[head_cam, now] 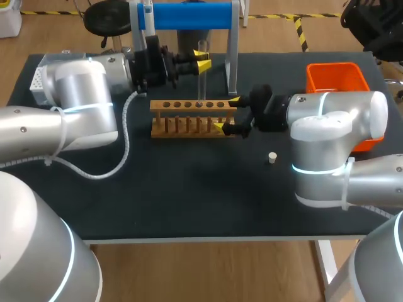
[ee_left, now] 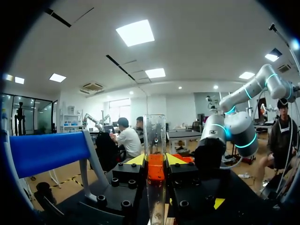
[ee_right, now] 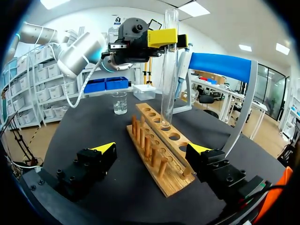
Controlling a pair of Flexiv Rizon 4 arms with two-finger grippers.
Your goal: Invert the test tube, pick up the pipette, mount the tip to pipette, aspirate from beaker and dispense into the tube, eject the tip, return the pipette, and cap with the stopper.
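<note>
The small white stopper (head_cam: 272,157) lies loose on the table, just beside the right arm. Beyond it the right gripper (head_cam: 227,114) stands with its fingers wide, one on either side of the wooden rack's (head_cam: 189,119) end, apparently not gripping it. Farther on, the left gripper (head_cam: 202,61) is clamped on the glass test tube (head_cam: 201,78), which is upright with its lower end at a rack hole. If the tube tilts, it could jam on the hole's rim and crack, or drag the unbraced rack. A sweep of the right arm could knock the stopper away.
</note>
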